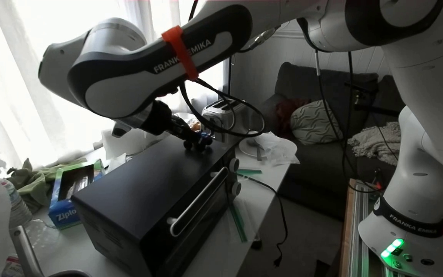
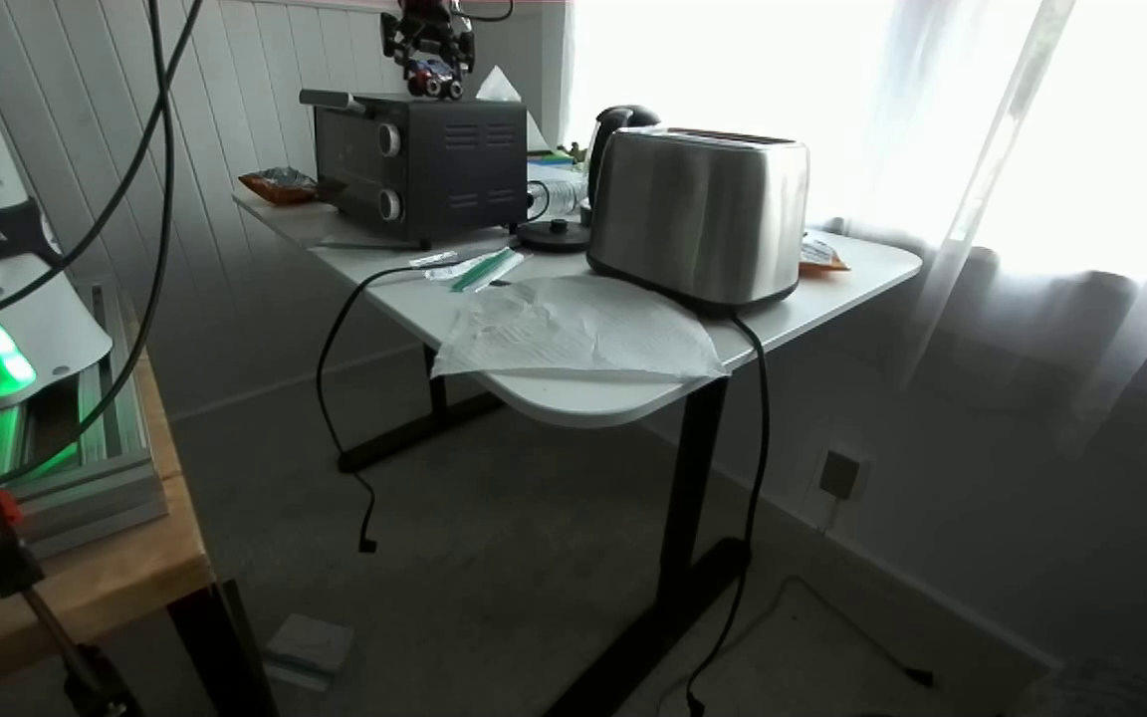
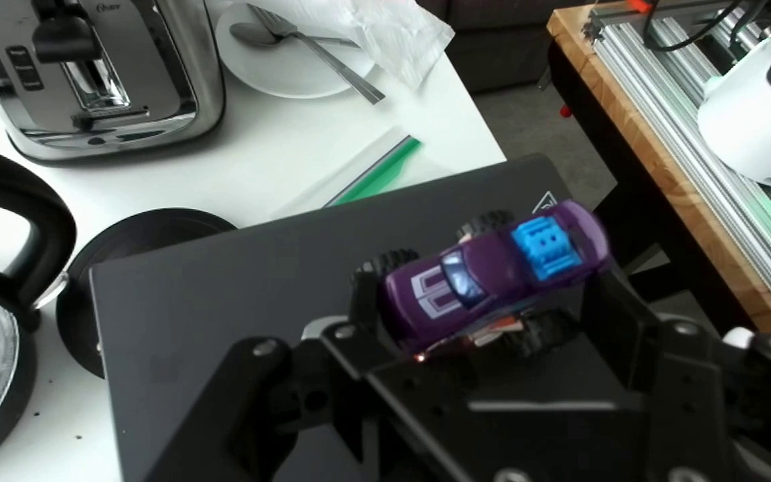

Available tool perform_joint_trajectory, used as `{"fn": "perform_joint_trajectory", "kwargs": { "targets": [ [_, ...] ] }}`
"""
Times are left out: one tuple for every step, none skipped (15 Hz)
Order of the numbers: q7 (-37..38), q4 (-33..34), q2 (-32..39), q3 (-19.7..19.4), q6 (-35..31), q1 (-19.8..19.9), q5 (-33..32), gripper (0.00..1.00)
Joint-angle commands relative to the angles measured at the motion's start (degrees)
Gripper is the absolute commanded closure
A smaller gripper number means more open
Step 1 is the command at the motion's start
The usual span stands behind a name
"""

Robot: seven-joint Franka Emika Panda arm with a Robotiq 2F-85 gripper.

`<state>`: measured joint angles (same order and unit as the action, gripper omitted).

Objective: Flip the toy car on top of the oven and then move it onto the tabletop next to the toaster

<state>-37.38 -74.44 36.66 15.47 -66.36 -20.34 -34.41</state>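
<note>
My end effector [image 3: 486, 294] is clamped lengthwise on the toy car [image 3: 492, 268], one finger [image 3: 363, 304] at its hood end and its opposite at the tail. The car is purple with a bright blue piece in its bed, roof up and chunky black wheels down. I have it at the top of the oven [image 1: 140, 184], close to the end nearest the toaster [image 2: 698, 214]. Whether the wheels touch that dark surface or sit barely above it, I cannot tell.

The oven's silver handle [image 1: 200, 202] runs across its front, with round knobs [image 1: 236, 188] beside it. The toaster stands on the table [image 3: 245, 181], apart from the oven, white surface showing between them in my wrist view. Next to the toaster is a white plate [image 3: 272, 80] bearing a spoon [image 3: 251, 33] and a fork [image 3: 342, 68], a crumpled white sheet [image 3: 402, 33] over part of it. A green-stripped clear bag [image 3: 379, 171] lies near the oven's edge, which partly hides a round black base [image 3: 138, 234]. In an exterior view, a Ziploc box [image 1: 63, 217] lies beside the oven.
</note>
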Motion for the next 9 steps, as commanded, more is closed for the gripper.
{"fn": "perform_joint_trajectory", "kwargs": {
  "targets": [
    [-0.33, 1.69, 1.35, -0.14, -1.34, 0.58, 2.46, 0.48],
    [-0.41, 1.66, 1.14, -0.1, -1.7, 0.76, 2.71, 0.06],
    [-0.66, 1.63, 0.96, -0.13, -1.86, 0.84, 2.82, 0.04],
    [-1.06, 1.63, 0.87, -0.2, -2.15, 1.01, 3.3, 0.0],
    [-1.12, 1.65, 0.68, -0.3, -2.42, 1.26, 3.95, 0.0],
    [-1.27, 1.6, 0.51, -0.39, -2.62, 1.47, 4.41, 0.0],
    [-1.23, 1.69, 0.14, -0.45, -2.82, 1.76, 5.18, 0.0],
    [-1.54, 1.76, -0.24, -0.44, -2.99, 2.09, 5.89, 0.0],
    [-1.75, 1.7, -0.73, -0.55, -3.26, 2.31, 6.21, 0.0]
  ]
}}
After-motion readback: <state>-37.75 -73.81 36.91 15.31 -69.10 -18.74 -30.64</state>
